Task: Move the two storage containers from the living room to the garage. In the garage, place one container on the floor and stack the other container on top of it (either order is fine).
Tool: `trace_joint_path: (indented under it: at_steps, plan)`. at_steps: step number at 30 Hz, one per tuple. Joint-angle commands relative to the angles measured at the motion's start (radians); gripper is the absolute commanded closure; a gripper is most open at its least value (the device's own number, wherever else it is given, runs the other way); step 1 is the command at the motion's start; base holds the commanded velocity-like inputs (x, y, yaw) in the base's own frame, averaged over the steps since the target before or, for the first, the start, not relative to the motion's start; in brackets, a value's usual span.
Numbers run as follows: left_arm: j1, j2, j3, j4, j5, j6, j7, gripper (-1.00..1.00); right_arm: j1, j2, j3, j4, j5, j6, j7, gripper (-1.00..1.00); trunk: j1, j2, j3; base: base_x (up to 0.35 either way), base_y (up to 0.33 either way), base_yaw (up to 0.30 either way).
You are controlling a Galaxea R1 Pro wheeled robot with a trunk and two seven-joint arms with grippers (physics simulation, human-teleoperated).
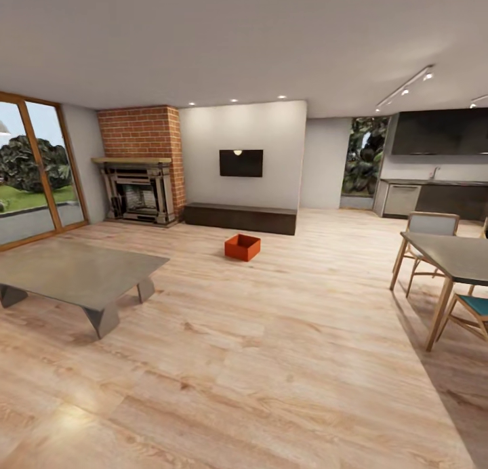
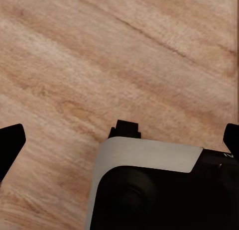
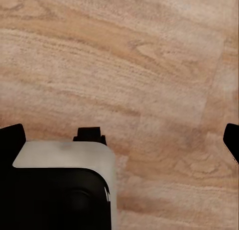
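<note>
- One orange-red storage container (image 1: pixel 242 247) is seen in the head view, standing on the light wood-plank floor (image 1: pixel 271 360) of the living room, in open space in front of the long low dark-brown cabinet (image 1: pixel 240 218) and apart from it.
- A black TV screen (image 1: pixel 240 162) is mounted on the white wall (image 1: pixel 271 130) above the cabinet; a brick fireplace (image 1: pixel 141 164) is set to its left.
- A low grey coffee table (image 1: pixel 74 274) is recorded at the near left, well apart from the container (open floor between them).
- A dining table (image 1: pixel 455 255) with wooden chairs (image 1: pixel 427 232) is noted at the right edge; a kitchen counter (image 1: pixel 434 196) lies behind it.
- Left gripper (image 2: pixel 119 140): both dark fingertips (image 2: pixel 11 143) are seen at opposite edges of the left wrist view, spread wide, with nothing but plank flooring between them.
- Right gripper (image 3: pixel 122 138): the fingertips (image 3: pixel 12 136) are likewise set far apart in the right wrist view; nothing is held (bare planks below).
- A white-and-black part of the robot is seen in each wrist view.
</note>
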Motion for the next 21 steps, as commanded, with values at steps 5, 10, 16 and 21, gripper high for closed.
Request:
trace_joint_path:
  at_steps: [5, 10, 16, 21]
  plan:
    - [-0.001, -0.001, -0.008, 0.001, 0.009, -0.003, 0.002, -1.00, -0.001, 0.000, 0.008, 0.003, -0.008, -0.005, 0.000, -1.00, 0.001, -0.001, -0.001, 0.325, 0.000, 0.000]
    - [-0.001, -0.001, -0.008, 0.001, 0.009, -0.003, 0.002, -1.00, -0.001, 0.000, 0.009, 0.003, -0.008, -0.005, 0.000, -1.00, 0.001, -0.001, -0.001, 0.325, 0.000, 0.000]
    - [-0.001, -0.001, -0.008, 0.001, 0.009, -0.004, 0.002, -1.00, -0.001, 0.000, 0.009, 0.003, -0.008, -0.004, 0.000, -1.00, 0.001, -0.001, -0.001, 0.325, 0.000, 0.000]
    - [-0.001, 0.000, -0.008, 0.001, 0.009, -0.004, 0.002, -1.00, -0.001, 0.000, 0.008, 0.003, -0.008, -0.005, 0.000, -1.00, 0.001, -0.001, -0.001, 0.325, 0.000, 0.000]
